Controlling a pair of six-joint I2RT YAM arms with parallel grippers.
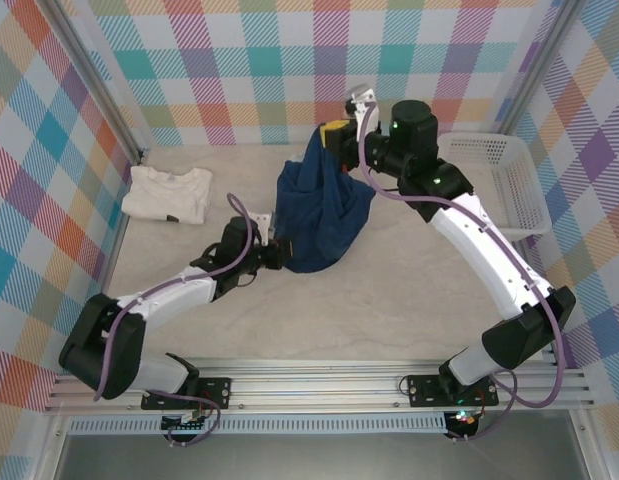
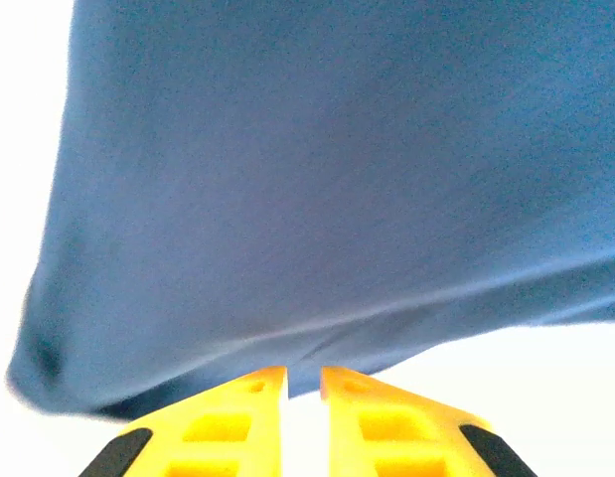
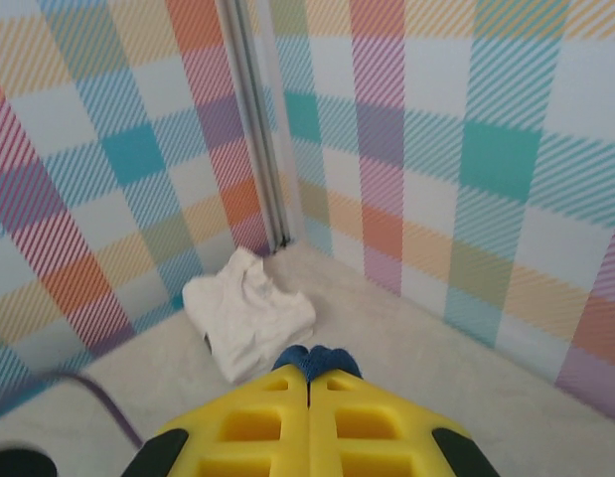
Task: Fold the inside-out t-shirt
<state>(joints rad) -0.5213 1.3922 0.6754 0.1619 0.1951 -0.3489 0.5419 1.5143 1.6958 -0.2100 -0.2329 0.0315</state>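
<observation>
Bare tabletop around navy t-shirt, top in closed right pincer, left pincer near-shut on nothing at lower edge

A white folded shirt is laid near the left wall. A white basket is set on the table's right side.

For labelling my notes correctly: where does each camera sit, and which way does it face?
Top external: above and behind the bases, looking down at the table; both arms show.
Left wrist: low on the left arm, facing the navy t-shirt; yellow left jaws nearly together.
Right wrist: raised, facing the far-left corner and cream shirt; right jaws shut on t-shirt cloth.
Shared: top external and right wrist both see the cream shirt.
</observation>
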